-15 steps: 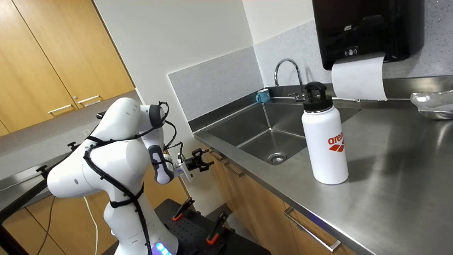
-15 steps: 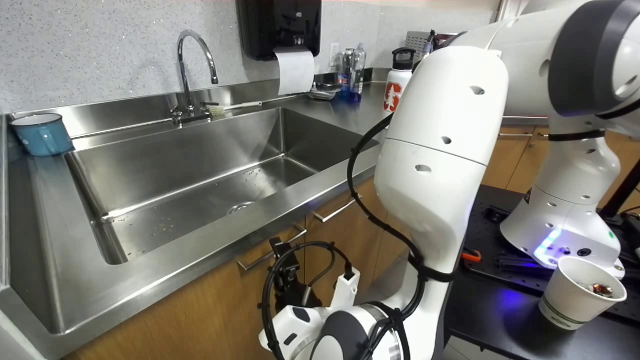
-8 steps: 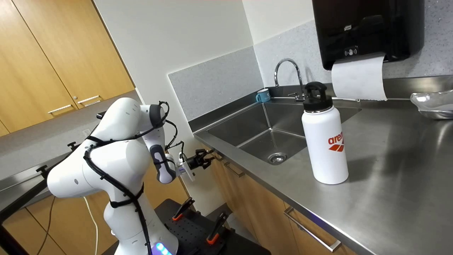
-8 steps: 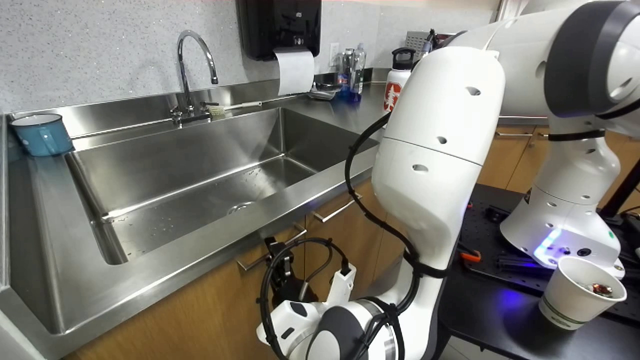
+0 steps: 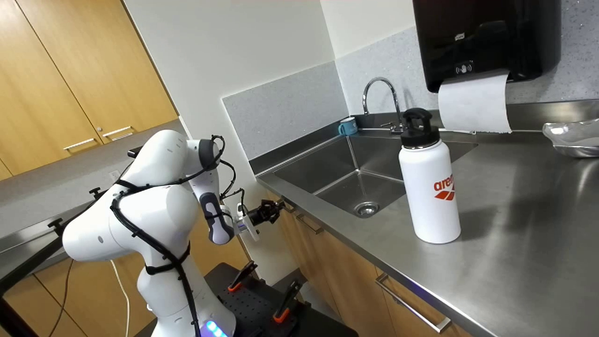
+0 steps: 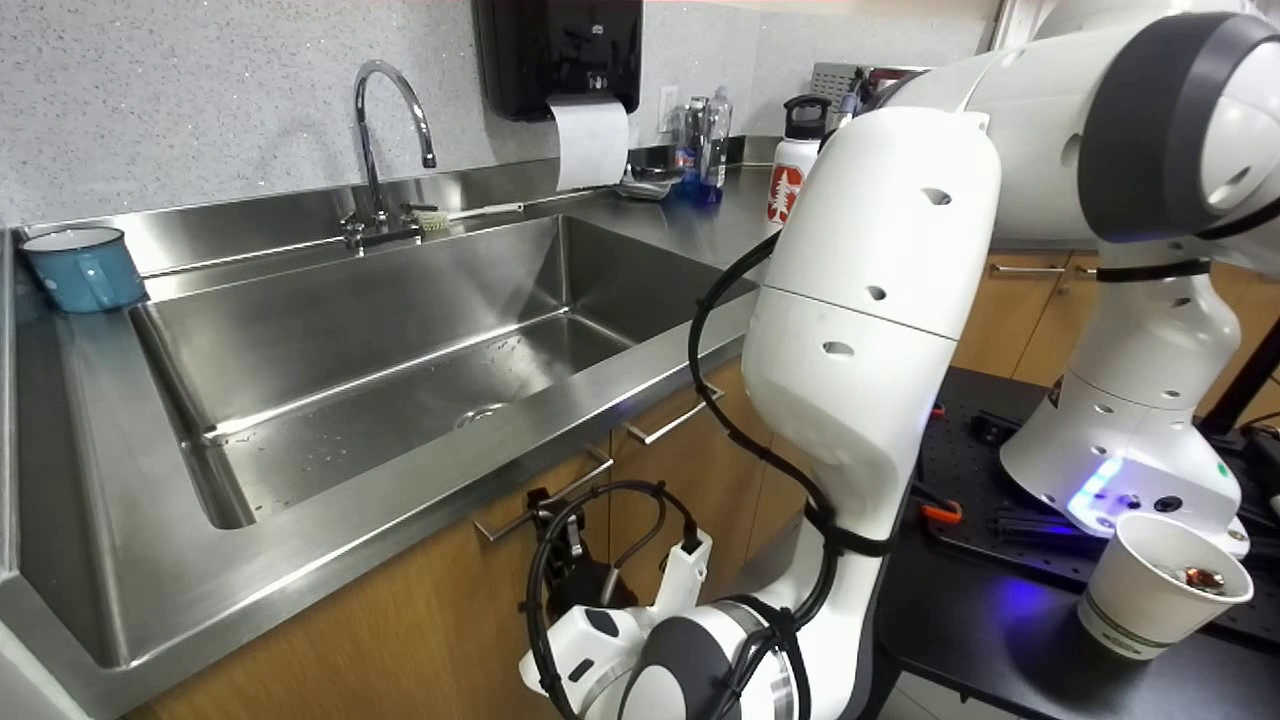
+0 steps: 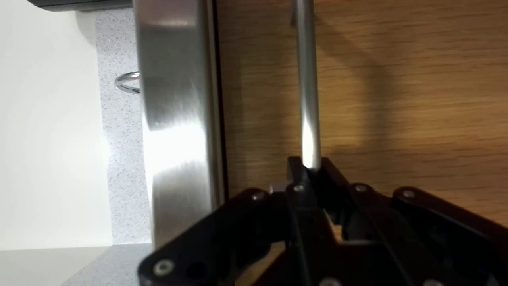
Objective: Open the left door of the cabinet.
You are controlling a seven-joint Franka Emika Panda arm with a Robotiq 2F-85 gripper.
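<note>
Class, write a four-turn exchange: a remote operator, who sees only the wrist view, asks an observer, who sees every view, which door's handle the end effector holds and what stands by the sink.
Operator: My wrist view shows a bar handle in the end effector. Which door is it on?
Observer: The left door; in an exterior view, a second door adjoins it on the right.
Operator: What stands by the sink?
Observer: A blue mug, upright beside one corner in both exterior views.
</note>
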